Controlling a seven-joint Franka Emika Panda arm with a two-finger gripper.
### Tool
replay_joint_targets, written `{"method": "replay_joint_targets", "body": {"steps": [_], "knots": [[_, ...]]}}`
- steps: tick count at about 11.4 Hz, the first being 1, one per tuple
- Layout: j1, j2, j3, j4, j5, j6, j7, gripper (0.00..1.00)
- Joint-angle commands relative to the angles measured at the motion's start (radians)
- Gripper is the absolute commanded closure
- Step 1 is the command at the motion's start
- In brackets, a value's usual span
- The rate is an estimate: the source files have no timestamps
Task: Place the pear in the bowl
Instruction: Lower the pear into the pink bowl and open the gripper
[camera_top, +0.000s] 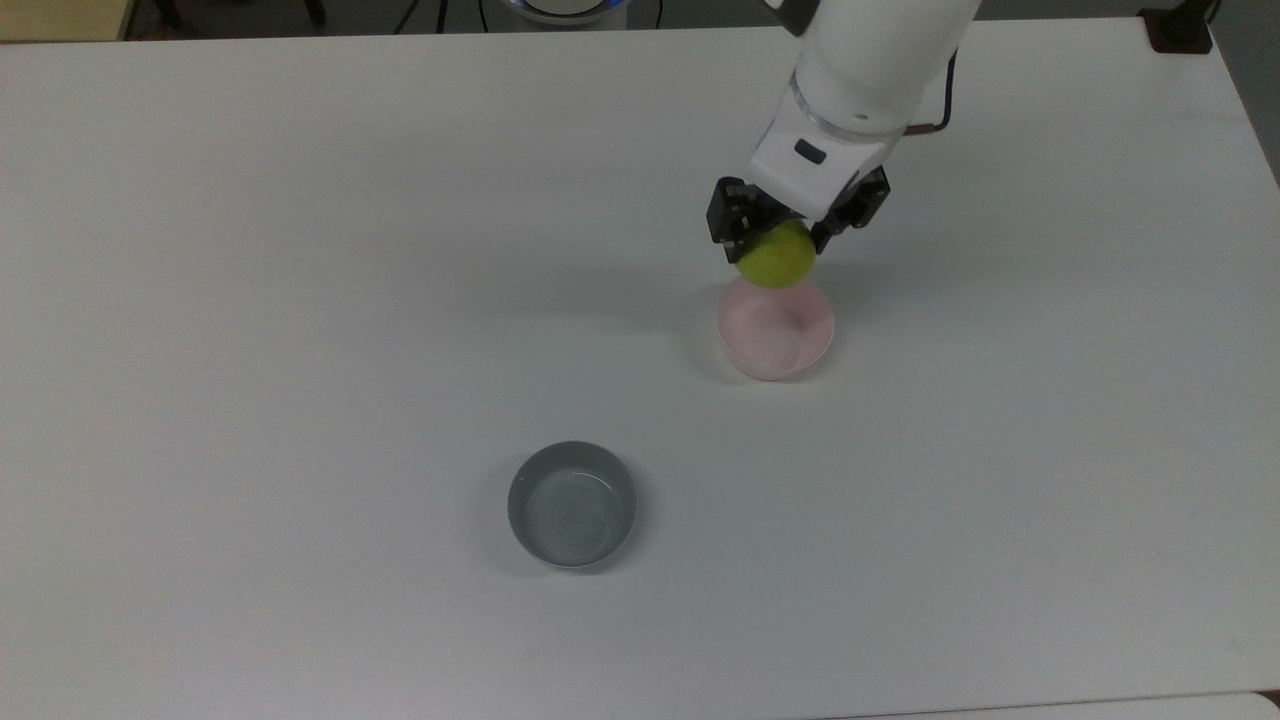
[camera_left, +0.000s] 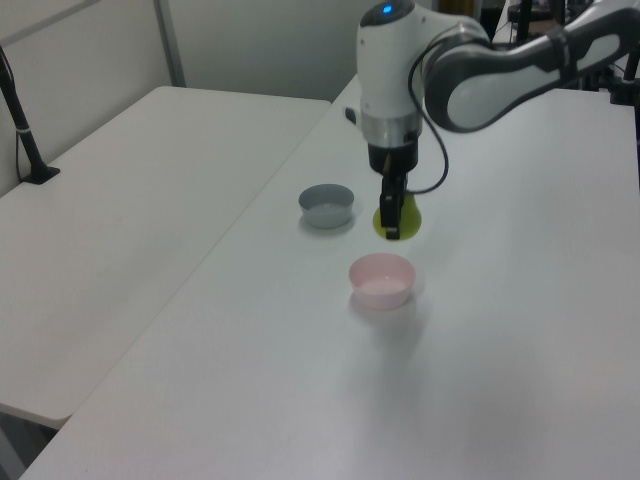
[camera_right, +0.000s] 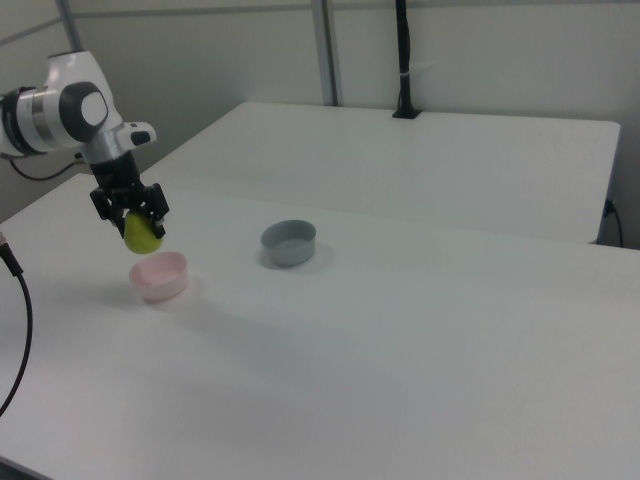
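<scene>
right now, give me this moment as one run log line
phase: carry | gripper: shut on pear | pear: in the air, near pink bowl rim | grey bowl: untouched | release: not yet

Robotics laboratory bench, plain white table (camera_top: 300, 300) bearing a white Franka arm (camera_left: 395, 80), second white table (camera_right: 430, 160) beyond in the right view, black clamped post (camera_right: 403, 60) at its far edge, grey partition walls (camera_left: 260, 40), cabling.

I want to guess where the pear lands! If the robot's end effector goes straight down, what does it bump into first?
Probably the pink bowl. The end effector points down, holding the pear above it, roughly over the bowl's rim, though depth is unclear.
</scene>
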Motion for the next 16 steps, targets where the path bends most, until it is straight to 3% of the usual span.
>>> {"method": "replay_joint_targets", "body": {"steps": [1, 6, 9, 10, 13, 16], "knots": [[0.015, 0.067, -0.017, -0.007, -0.008, 0.111, 0.062, 0.54], [0.015, 0.124, -0.015, -0.010, -0.002, 0.157, 0.092, 0.54], [0.027, 0.139, -0.015, -0.016, -0.003, 0.180, 0.096, 0.49], [0.033, 0.141, -0.015, -0.016, -0.003, 0.182, 0.096, 0.43], [0.033, 0.139, -0.015, -0.024, 0.001, 0.180, 0.098, 0.00], [0.032, 0.138, -0.015, -0.024, 0.000, 0.174, 0.098, 0.00]]}}
